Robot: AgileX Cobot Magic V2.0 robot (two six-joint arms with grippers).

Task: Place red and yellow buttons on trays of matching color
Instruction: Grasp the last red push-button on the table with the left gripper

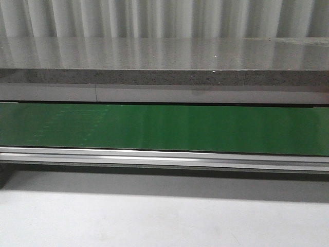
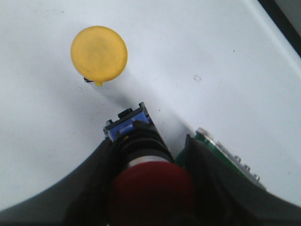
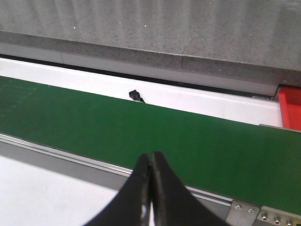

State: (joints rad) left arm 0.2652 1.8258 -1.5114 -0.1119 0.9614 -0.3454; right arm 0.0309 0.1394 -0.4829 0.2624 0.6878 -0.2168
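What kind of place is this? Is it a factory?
Probably a factory-style test bench: a long green conveyor belt in a metal frame runs before a grey speckled stone ledge, and the left gripper holds a red push button.

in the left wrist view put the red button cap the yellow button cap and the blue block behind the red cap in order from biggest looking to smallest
1. red button cap, though it sits nearest the camera, cut off by the frame edge, clamped in the left gripper.
2. yellow button cap, farther away, so true sizes may match.
3. blue block.
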